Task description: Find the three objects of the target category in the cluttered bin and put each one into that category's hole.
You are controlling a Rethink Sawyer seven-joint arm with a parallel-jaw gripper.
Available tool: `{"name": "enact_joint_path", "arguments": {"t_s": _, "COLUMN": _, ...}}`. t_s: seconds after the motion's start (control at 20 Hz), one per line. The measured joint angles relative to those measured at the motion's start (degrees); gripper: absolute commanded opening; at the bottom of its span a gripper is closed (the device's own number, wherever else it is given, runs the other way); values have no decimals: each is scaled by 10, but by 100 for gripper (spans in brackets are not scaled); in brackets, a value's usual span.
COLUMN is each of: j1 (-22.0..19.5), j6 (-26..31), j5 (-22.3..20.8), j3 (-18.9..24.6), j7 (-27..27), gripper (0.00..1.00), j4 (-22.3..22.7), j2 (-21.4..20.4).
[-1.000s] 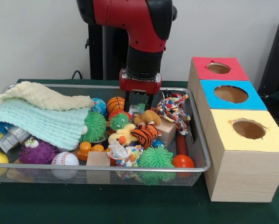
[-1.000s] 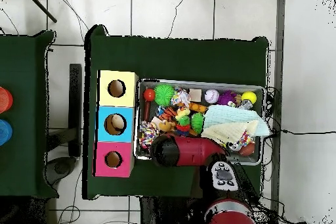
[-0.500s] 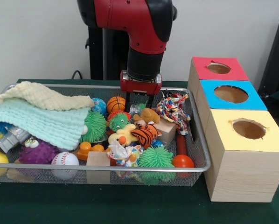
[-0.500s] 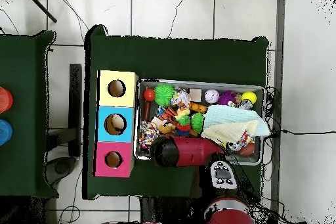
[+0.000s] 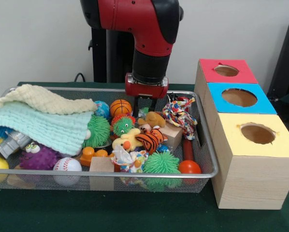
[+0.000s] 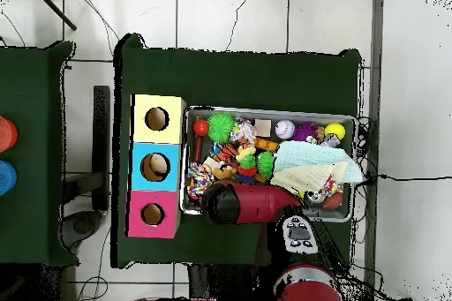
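The gripper (image 5: pixel 145 107), at centre frame, has lowered slightly toward the clutter over the last second; its fingers stand spread with a green, clear-wrapped item between them, just above the brown plush toy (image 5: pixel 155 119); the toys in the wire bin (image 5: pixel 135 173) lie much as before, so no pick appears made; which category is wanted cannot be told; the red, blue and yellow boxes (image 5: pixel 231 145) wait at right.
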Motion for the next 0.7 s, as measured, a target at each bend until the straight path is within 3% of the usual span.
{"name": "enact_joint_path", "arguments": {"t_s": 0.7, "j1": 12, "j6": -20, "j5": -1, "j3": -9, "j7": 0, "gripper": 0, "j4": 0, "j2": 9}}
